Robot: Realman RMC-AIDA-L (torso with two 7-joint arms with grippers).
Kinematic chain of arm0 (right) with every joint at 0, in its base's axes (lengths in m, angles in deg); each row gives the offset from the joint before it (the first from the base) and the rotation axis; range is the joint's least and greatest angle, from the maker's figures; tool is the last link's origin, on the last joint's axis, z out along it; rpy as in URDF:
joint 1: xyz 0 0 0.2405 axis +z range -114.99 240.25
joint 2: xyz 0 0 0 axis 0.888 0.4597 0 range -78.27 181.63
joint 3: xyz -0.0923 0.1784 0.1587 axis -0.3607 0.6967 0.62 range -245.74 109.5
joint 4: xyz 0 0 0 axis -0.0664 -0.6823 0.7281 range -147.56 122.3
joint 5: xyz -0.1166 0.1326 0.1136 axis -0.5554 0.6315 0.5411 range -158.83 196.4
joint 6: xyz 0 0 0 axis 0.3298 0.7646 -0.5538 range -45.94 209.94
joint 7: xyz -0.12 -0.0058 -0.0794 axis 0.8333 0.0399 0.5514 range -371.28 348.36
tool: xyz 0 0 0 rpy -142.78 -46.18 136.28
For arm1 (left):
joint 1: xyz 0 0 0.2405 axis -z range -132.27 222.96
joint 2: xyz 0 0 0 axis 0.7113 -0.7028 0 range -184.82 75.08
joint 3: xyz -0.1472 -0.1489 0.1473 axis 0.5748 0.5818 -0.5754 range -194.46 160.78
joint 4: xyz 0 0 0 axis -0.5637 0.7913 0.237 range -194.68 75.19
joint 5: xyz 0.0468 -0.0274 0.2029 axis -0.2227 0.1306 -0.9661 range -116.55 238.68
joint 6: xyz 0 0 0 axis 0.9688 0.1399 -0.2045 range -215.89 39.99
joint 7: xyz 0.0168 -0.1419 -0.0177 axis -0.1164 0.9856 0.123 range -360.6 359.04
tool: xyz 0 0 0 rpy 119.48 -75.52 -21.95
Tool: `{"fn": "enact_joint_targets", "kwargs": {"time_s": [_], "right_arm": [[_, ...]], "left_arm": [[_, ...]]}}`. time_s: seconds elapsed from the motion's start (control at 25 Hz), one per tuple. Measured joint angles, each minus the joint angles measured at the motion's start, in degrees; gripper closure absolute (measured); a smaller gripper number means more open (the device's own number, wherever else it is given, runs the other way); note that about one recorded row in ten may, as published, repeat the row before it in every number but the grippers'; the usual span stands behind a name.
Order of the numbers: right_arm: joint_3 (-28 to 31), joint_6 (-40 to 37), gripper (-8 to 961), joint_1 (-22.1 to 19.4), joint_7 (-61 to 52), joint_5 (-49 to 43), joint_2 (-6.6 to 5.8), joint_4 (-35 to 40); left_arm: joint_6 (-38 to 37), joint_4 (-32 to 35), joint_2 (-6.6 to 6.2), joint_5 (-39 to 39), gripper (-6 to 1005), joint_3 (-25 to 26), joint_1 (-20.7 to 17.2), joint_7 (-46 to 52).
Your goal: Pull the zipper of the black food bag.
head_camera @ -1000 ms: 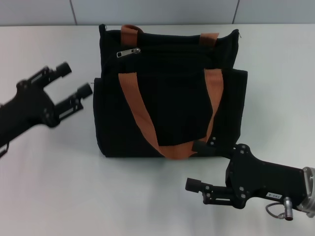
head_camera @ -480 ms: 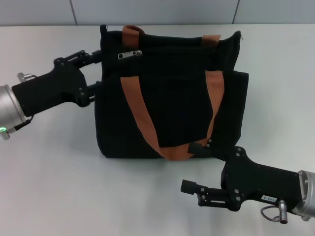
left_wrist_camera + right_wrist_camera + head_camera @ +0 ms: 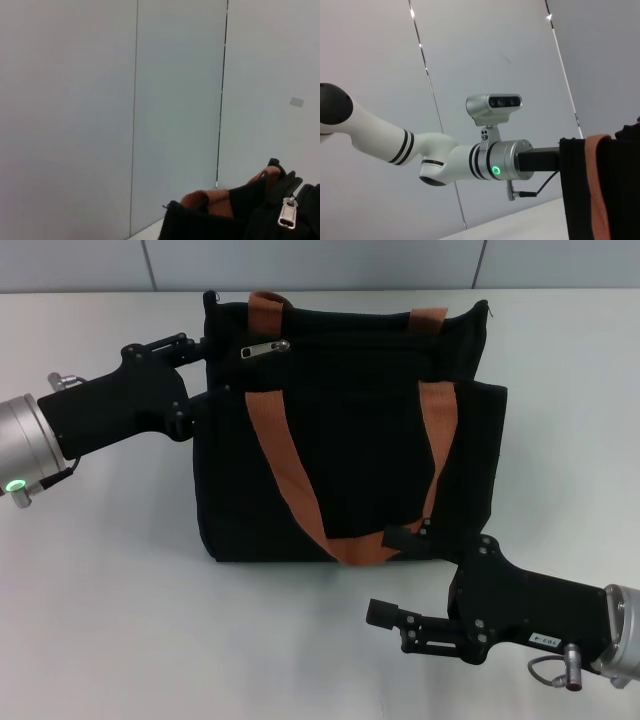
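The black food bag stands on the white counter. Its zipper sits near the top left corner. The left tool, fingers spread, touches the bag's left edge. The right tool, fingers apart, holds nothing by the bag's lower front.

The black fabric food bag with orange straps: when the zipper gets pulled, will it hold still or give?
The black fabric food bag looks soft-sided, so its top edge will probably sag and bunch toward the pull. It stands upright on the white table, so tipping seems possible, and it may slide. The small silver metal zipper tab hangs loose and may swing away from the left gripper.
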Motion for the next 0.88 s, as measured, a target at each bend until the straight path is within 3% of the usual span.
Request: {"fn": "enact_joint_targets", "kwargs": {"time_s": [0.2,0.64,0.88], "right_arm": [[0.5,-0.3,122,0.0,0.0,0.0,0.0,0.0],[0.7,0.0,122,0.1,0.0,0.0,0.0,-0.1],[1.8,0.7,122,-0.1,0.0,0.0,0.0,-0.7]], "left_arm": [[-0.5,-0.7,0.04,2.1,412,0.0,0.1,-2.7],[-2.3,-1.1,0.18,3.1,847,0.0,0.8,-4.5],[-2.6,-3.7,0.32,7.8,977,0.0,1.8,-4.5]]}}
